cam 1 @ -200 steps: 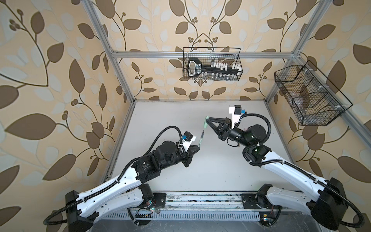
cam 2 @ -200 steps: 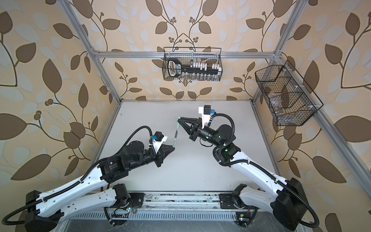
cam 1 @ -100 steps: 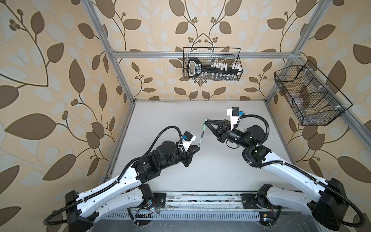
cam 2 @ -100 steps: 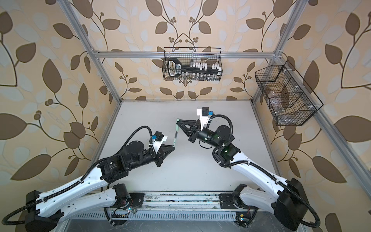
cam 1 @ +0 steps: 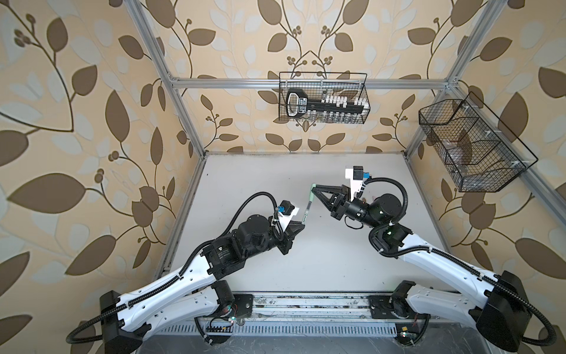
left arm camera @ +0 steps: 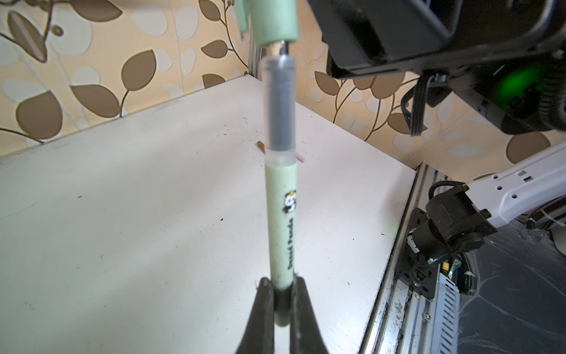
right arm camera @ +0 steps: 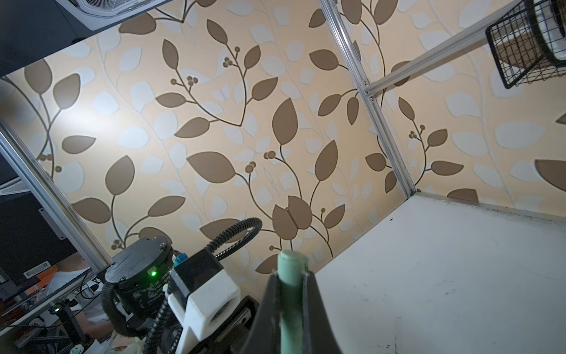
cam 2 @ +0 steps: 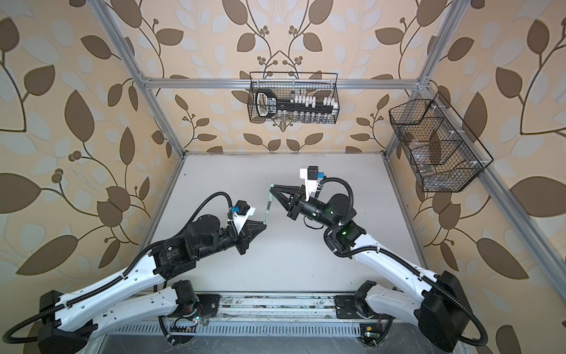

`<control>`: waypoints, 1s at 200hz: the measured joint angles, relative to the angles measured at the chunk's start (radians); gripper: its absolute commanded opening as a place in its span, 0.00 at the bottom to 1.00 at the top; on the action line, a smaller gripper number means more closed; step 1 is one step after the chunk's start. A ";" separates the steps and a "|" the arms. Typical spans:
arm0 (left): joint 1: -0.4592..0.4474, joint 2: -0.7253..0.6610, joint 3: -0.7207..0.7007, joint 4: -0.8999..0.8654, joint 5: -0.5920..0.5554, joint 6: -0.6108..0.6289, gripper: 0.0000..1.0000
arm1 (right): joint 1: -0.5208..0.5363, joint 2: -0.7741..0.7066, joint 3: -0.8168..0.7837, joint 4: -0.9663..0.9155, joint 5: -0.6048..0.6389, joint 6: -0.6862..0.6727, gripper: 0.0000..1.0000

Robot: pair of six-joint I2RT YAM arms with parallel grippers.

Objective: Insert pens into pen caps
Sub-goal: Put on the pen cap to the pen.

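Above the middle of the counter (cam 1: 269, 174), the pen (cam 1: 306, 211) sits between the left fingers (left arm camera: 264, 306). Its tip is at the mouth of the cap (cam 1: 311, 192), which sits between the right fingers (right arm camera: 269, 306), nearer the back edge.

Robotics laboratory test cell. An aluminium-profile frame (cam 1: 306, 83) lined with leaf-patterned wallpaper panels (cam 1: 76, 122) encloses a white tabletop (cam 1: 321, 269). Two robot arms (cam 1: 171, 286) are bolted to a base rail (cam 1: 306, 308). Black wire baskets (cam 1: 323, 98) hang on the back and side walls.

White table (cam 1: 260, 177), leaf wallpaper (cam 1: 76, 122), back wire basket (cam 1: 283, 92), side basket (cam 1: 490, 180)
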 measured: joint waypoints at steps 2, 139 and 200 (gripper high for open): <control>0.000 0.000 0.000 0.000 0.000 0.000 0.00 | 0.001 0.000 -0.002 0.001 0.000 0.000 0.00; 0.000 0.002 0.002 -0.004 -0.019 0.005 0.00 | 0.047 0.000 -0.049 0.066 0.079 0.003 0.00; 0.000 0.002 0.008 -0.003 -0.027 0.024 0.00 | 0.076 -0.023 -0.057 0.037 0.129 -0.040 0.00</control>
